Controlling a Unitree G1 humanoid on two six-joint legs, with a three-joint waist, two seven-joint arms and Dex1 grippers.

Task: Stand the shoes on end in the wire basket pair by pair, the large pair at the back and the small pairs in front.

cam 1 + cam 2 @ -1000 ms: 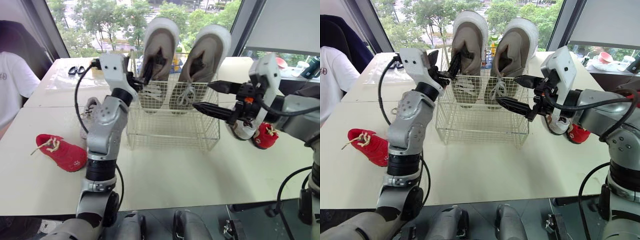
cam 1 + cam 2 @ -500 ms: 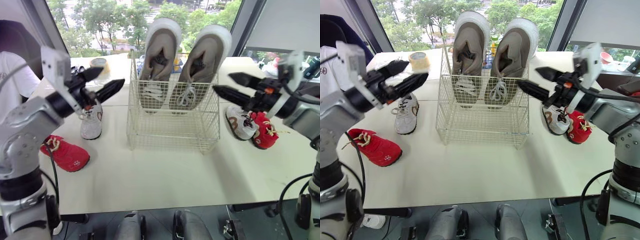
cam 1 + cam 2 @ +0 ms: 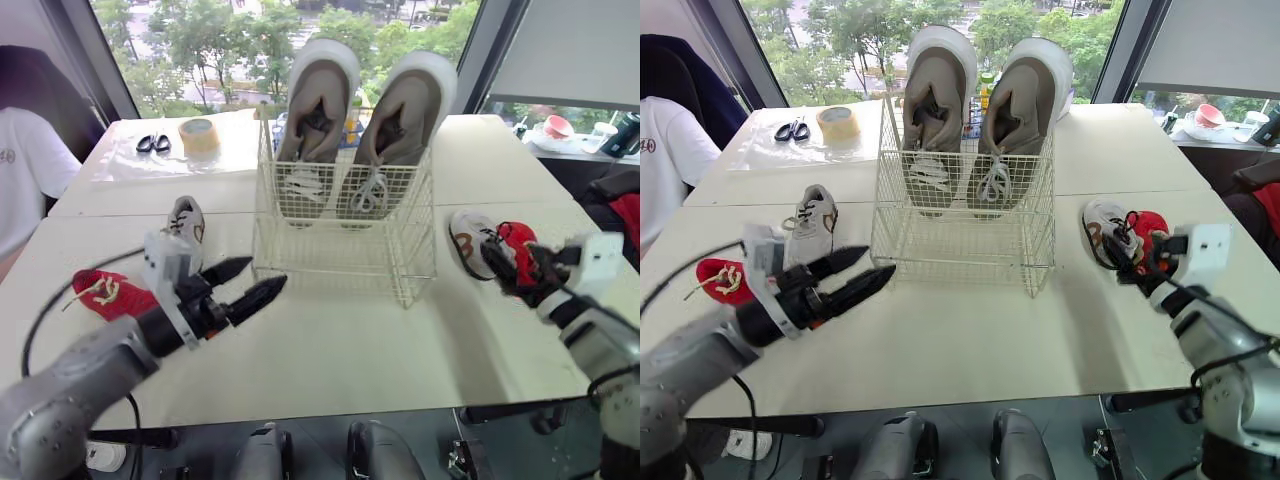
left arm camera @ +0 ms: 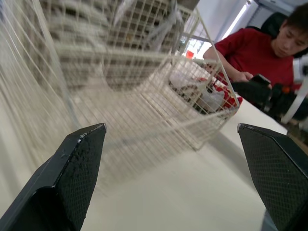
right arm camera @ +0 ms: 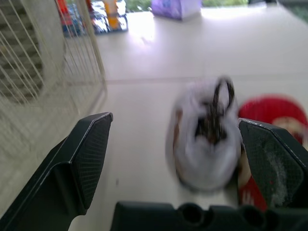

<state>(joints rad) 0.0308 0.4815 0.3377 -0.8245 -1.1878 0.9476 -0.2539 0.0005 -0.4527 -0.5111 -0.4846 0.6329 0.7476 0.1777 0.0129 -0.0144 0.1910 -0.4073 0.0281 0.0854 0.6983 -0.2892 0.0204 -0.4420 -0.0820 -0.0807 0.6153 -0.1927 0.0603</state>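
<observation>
The wire basket (image 3: 345, 250) stands mid-table, and two large grey shoes (image 3: 322, 110) are upright on end along its back side. On the left lie a small white shoe (image 3: 184, 226) and a small red shoe (image 3: 103, 292). On the right, another small white shoe (image 3: 465, 238) lies beside a small red shoe (image 3: 520, 243). My left gripper (image 3: 267, 272) is open, low over the table, pointing at the basket's front left corner. My right gripper (image 5: 174, 122) is open and low, with the right white shoe (image 5: 204, 139) just ahead of its fingers, apart from them.
Scissors (image 3: 152, 143) and a tape roll (image 3: 200, 135) lie at the back left. A person in a white shirt (image 3: 25, 170) sits at the left edge. A person in a red shirt (image 4: 260, 53) sits beyond the right side. The table's front edge is near.
Both arms have dropped from the basket's top to some way above the table. The left gripper swung left, then came down and forward. The right gripper moved right, down to the small shoes.
</observation>
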